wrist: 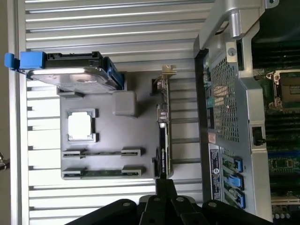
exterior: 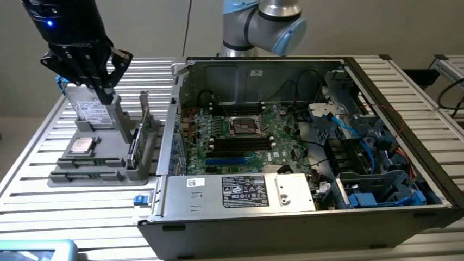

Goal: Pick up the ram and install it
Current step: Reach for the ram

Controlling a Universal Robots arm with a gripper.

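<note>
Grey plastic forms the parts tray, which sits toward the edge of the slatted metal desk on the exterior view's left. Just beside it, the open computer case takes up the middle of the desk. The black claw hangs over the tray's far end, clenched tight with nothing between its fingers. It is just above the hard drive standing on edge there. 1 square processor lies flat mid-tray. 1 upright green expansion card stands along the side nearest the case. The ram looks to be the thin greenish strip seated on edge in 1 of the 2 long slots at the tray's near end, toward the desk's front edge, though it is too slim to be sure. Inside the case, the motherboard's black slots lie side by side.
</note>
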